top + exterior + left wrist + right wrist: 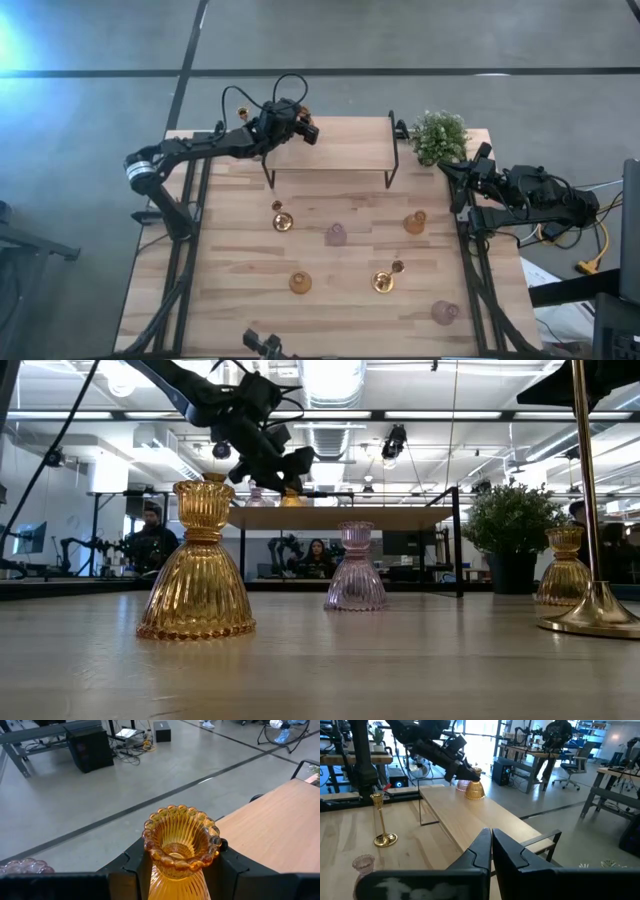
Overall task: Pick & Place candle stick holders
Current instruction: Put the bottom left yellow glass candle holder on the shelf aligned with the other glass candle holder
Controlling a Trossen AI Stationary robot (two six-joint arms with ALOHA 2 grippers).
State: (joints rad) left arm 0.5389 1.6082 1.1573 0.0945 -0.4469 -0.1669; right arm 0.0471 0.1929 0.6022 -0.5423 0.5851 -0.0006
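Observation:
My left gripper (296, 124) is at the far left end of the raised wooden shelf (340, 150), shut on an amber glass holder (181, 840). A pink glass holder (462, 785) stands on the shelf just beside it. On the table below stand two gold candlesticks (283, 218) (385, 280), two amber holders (300, 283) (415, 222) and two pink holders (336, 234) (444, 312), each on its base. My right gripper (491, 845) is shut and empty at the table's right edge (460, 172). My left gripper has the amber holder's neck (165, 870), just under the beaded rim, between its two fingers (227, 865). The fingers slant down from the table's left side. The holder stands upright with its flared base (475, 794) at the shelf top; whether it rests there I cannot tell.
A green potted plant (438, 135) stands at the far right corner, next to the shelf's black metal leg (392, 150). In the low view an amber holder (197, 565) and a gold candlestick (590, 500) stand close to the camera. People sit in the room behind.

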